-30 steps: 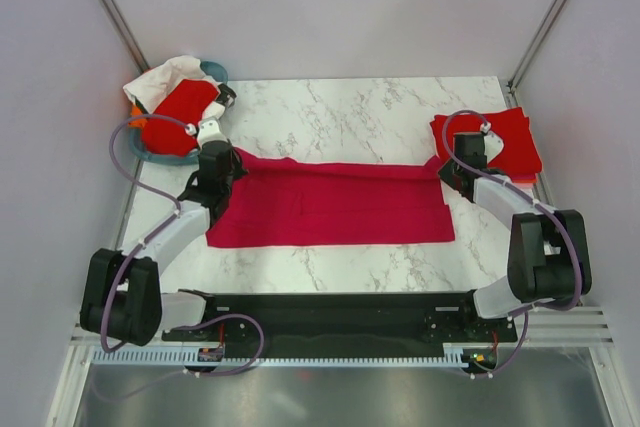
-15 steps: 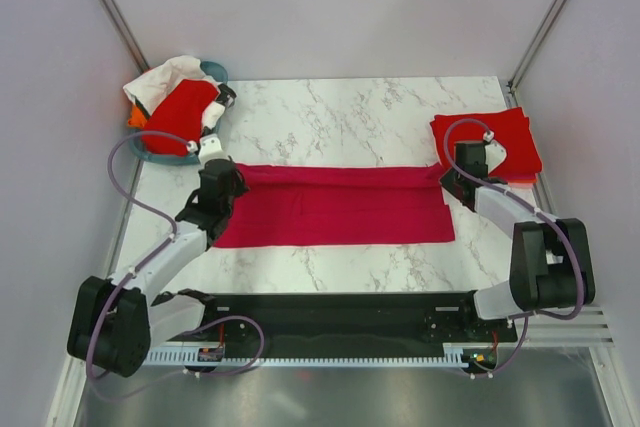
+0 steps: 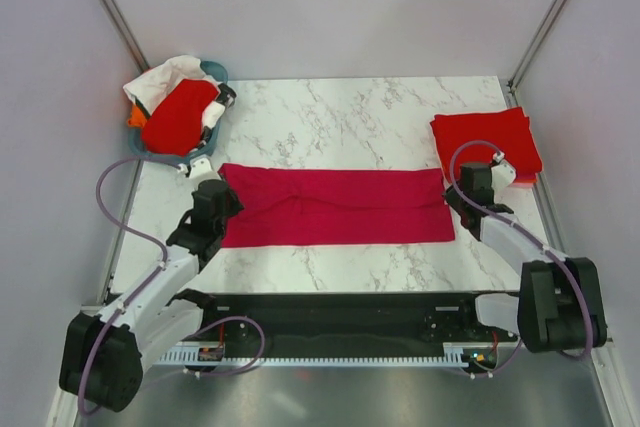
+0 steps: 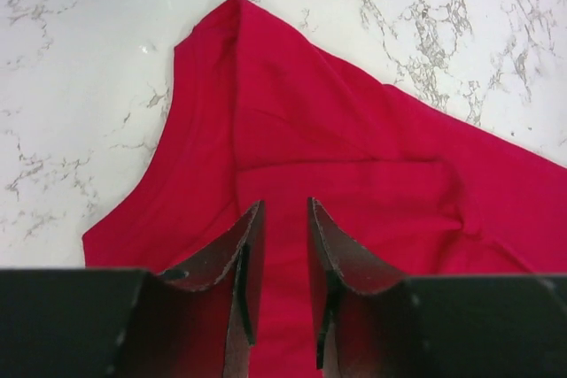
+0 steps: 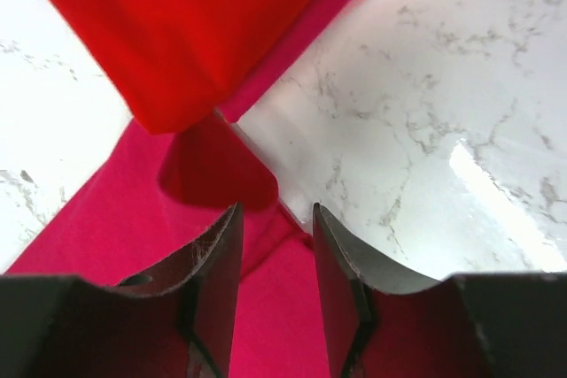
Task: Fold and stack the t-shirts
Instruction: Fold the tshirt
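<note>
Since earlier: both arms drew nearer, jaws parted | top: crimson shirt [image 3: 340, 207] flat, left gripper [image 3: 215, 209] at its left end, right gripper [image 3: 473, 187] at its right | left wrist: fingers [image 4: 244, 254] slightly apart, empty — shirt beneath and ahead | right wrist: fingers slightly apart, empty — shirt corner beneath, red shirt stack [image 5: 177, 24] ahead

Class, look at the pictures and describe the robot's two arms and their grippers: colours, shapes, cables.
The left arm and right arm have white curved shells between bulky black joint housings. A thin lilac cable loops loosely beside each. The left gripper and right gripper each carry two flat, dark, tapered fingers on black blocks.
</note>
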Controlling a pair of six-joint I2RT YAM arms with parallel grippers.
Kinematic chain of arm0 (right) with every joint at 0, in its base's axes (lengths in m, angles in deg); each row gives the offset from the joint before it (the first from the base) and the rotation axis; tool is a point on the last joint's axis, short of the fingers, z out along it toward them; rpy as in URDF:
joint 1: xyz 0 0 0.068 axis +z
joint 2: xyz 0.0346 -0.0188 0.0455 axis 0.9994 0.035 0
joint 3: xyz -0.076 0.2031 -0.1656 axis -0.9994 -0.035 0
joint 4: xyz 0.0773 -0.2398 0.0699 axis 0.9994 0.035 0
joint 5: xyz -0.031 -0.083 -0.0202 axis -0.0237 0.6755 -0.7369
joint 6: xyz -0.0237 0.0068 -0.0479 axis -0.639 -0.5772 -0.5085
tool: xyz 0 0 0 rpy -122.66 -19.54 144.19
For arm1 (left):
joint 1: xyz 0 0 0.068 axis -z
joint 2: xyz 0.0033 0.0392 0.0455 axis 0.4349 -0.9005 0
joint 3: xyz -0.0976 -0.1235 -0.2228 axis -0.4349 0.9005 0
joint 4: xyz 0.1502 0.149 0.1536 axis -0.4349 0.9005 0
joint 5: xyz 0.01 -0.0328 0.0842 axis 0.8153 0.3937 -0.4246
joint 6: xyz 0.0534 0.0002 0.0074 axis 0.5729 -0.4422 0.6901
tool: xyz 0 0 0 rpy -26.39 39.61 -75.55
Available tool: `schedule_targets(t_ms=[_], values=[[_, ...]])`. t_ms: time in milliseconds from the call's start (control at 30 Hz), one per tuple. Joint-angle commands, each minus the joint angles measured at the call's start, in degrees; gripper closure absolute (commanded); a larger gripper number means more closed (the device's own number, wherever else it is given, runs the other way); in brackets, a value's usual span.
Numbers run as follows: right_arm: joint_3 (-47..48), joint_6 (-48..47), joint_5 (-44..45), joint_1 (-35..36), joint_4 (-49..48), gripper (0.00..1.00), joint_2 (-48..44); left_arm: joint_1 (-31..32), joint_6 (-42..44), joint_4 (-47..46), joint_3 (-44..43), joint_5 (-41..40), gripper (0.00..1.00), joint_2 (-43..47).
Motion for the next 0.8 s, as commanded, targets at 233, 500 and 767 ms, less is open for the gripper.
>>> schedule_targets(t_ms=[233, 500, 767], values=[[2.39, -5.67, 1.82, 1.54, -0.96, 0.48, -6.75, 0.15, -4.41, 1.65, 0.91, 0.20, 0.46, 5.74], [7.67, -6.30, -1.87, 4.97, -0.24, 0.66, 1.69, -0.02, -4.05, 2.34, -9.02, 4.35, 0.47, -7.54], [12.06, -7.00, -15.73, 15.41, -8.13, 0.65, 9.41, -2.57, -4.94, 2.43, -14.20, 6.89, 0.40, -14.92]])
